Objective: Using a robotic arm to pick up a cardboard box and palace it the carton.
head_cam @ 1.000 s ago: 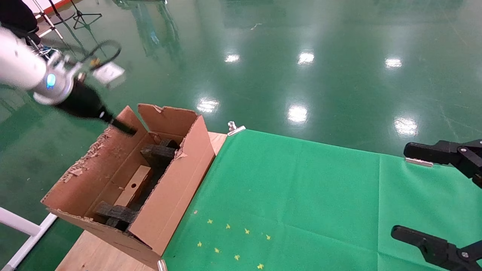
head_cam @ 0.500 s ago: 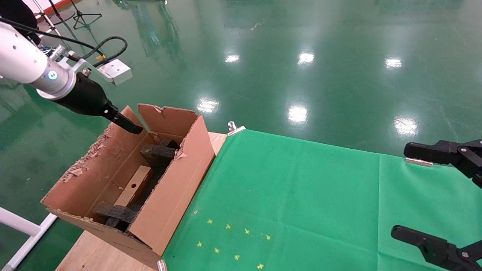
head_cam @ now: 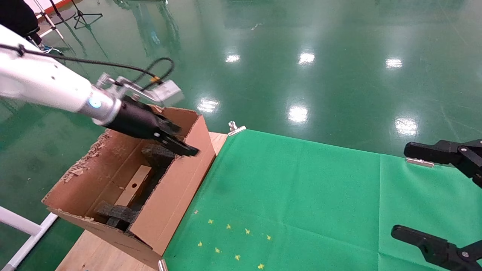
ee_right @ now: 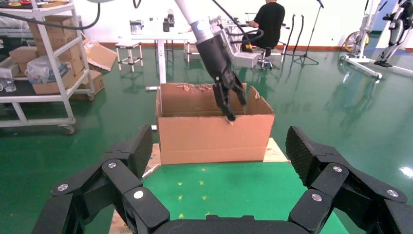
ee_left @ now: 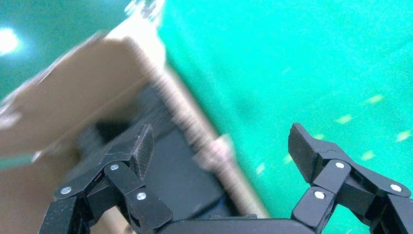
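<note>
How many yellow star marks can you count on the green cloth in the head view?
8, scattered on the green cloth near its front edge, just right of the carton; more may lie out of view.

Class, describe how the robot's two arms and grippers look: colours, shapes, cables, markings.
The left arm is white, with a silver wrist, a blue light ring, black cables and a grey camera block. Its black linkage gripper has silver rivets and ribbed pads. Of the right arm, only the matching black gripper shows.

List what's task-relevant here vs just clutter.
Job:
- left end effector, open, empty, over the carton's right wall
- cardboard box, lying inside the carton
- carton
- black foam pieces

Lying about:
- right end effector, open, parked at the table's right
- green cloth
- yellow star marks
- metal clip
</note>
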Motion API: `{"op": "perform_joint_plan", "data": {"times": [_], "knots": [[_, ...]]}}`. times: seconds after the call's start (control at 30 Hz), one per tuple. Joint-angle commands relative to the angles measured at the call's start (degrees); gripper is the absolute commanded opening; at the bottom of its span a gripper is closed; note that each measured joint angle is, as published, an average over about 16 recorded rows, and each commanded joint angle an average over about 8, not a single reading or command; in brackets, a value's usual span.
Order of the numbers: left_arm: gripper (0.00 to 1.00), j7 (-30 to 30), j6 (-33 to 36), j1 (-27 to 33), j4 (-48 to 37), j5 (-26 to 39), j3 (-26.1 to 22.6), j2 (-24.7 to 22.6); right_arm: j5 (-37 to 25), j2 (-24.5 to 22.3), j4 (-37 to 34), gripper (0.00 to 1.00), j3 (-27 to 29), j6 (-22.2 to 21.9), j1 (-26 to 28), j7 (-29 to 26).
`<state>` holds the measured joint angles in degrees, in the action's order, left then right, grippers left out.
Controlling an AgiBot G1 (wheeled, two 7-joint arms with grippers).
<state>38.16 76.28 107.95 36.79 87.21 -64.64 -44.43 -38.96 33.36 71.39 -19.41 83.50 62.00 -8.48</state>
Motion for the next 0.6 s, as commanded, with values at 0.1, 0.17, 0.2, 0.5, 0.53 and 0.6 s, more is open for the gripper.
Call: {"op": "perform_joint_plan", "data": {"times": [0.1, 0.17, 0.2, 0.5, 0.53, 0.6], "knots": [[1.00, -2.24, 0.77, -3.79, 3.00, -3.70, 3.97, 0.77, 0.00, 0.00, 0.00, 1.00, 0.00, 0.00, 0.00, 0.00], [1.00, -3.37, 1.16, -5.71, 4.53, -5.58, 5.98, 1.16, 0.00, 0.00, 0.00, 1.00, 0.00, 0.00, 0.00, 0.00], [1.00, -3.95, 1.36, -6.69, 5.30, -6.54, 7.01, 1.36, 0.00, 0.00, 0.00, 1.00, 0.00, 0.00, 0.00, 0.00], [1.00, -9.29, 3.19, -15.73, 12.47, -15.38, 16.49, 3.19, 0.00, 0.00, 0.00, 1.00, 0.00, 0.00, 0.00, 0.00], [1.00, -9.89, 3.40, -16.74, 13.28, -16.37, 17.55, 3.40, 0.00, 0.00, 0.00, 1.00, 0.00, 0.00, 0.00, 0.00], [1.00, -11.12, 3.82, -18.81, 14.92, -18.39, 19.72, 3.82, 0.00, 0.00, 0.00, 1.00, -0.01, 0.00, 0.00, 0.00]]}}
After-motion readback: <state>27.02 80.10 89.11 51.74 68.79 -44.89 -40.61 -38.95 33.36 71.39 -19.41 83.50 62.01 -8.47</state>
